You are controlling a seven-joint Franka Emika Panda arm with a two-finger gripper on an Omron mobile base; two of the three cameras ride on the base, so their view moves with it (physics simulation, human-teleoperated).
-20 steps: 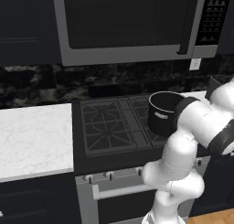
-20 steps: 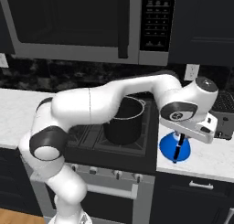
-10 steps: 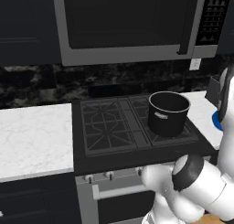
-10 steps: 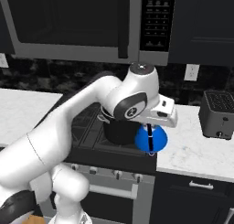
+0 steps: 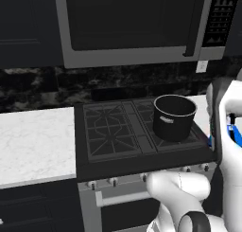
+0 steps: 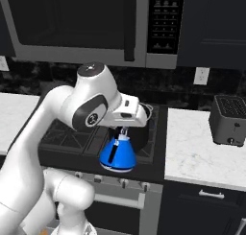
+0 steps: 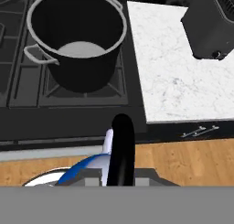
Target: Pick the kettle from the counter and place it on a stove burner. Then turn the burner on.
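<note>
our gripper [image 6: 123, 131] is closed on the thin black handle of the kettle [image 6: 117, 155], which hangs straight below the hand with its handle upright, so its long axis runs vertically, in line with the fingers. in the hand view the handle [image 7: 121, 150] rises between the fingertips and the blue dome [image 7: 87, 166] sits just beneath. the kettle is off the counter [image 6: 202, 152] and in the air, in front of the stove's front edge, just in front of the big black pot [image 6: 137, 135] on the front-right grate. seen along the hand, the pot [image 7: 75, 40] lies directly ahead, the counter to its right with a toaster [image 7: 215, 22] at the far corner. the burner [image 5: 109, 136] we want is the front-left one, bare, beside the pot and away from the counter. we judge the coming move to be a sideways carry across the stove front, keeping the kettle upright and clear of the pot's rim and handles, then a lowering onto that grate.
</note>
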